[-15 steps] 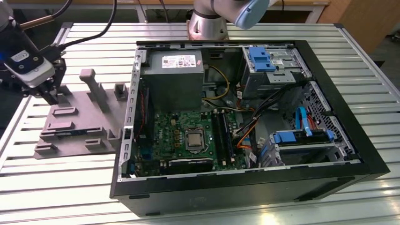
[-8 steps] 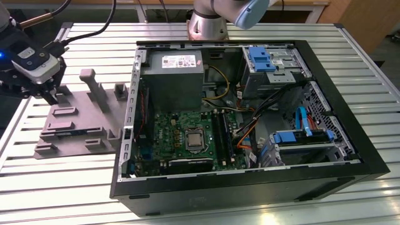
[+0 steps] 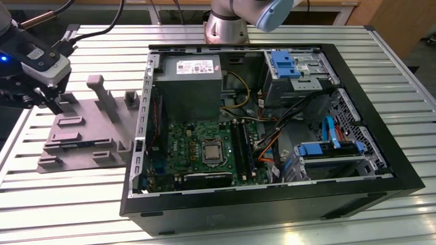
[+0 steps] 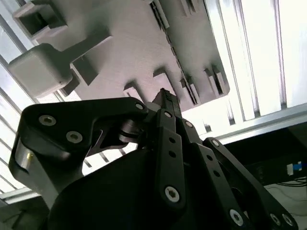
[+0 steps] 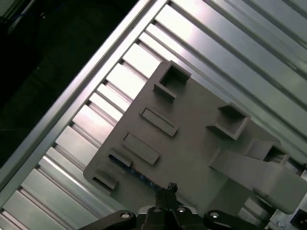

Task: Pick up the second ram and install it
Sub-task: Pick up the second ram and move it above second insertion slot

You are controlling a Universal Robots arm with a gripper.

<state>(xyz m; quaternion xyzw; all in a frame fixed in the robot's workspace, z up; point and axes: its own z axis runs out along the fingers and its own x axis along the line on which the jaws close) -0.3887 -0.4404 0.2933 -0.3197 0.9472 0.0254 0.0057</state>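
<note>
Second ram (image 5: 130,168) in grey tray (image 5: 192,143), jaws above

We count one open computer case (image 3: 272,209), one grey tray (image 3: 102,127), one gripper (image 3: 53,104), and, as far as we can tell, one memory stick (image 5: 129,167).
</note>
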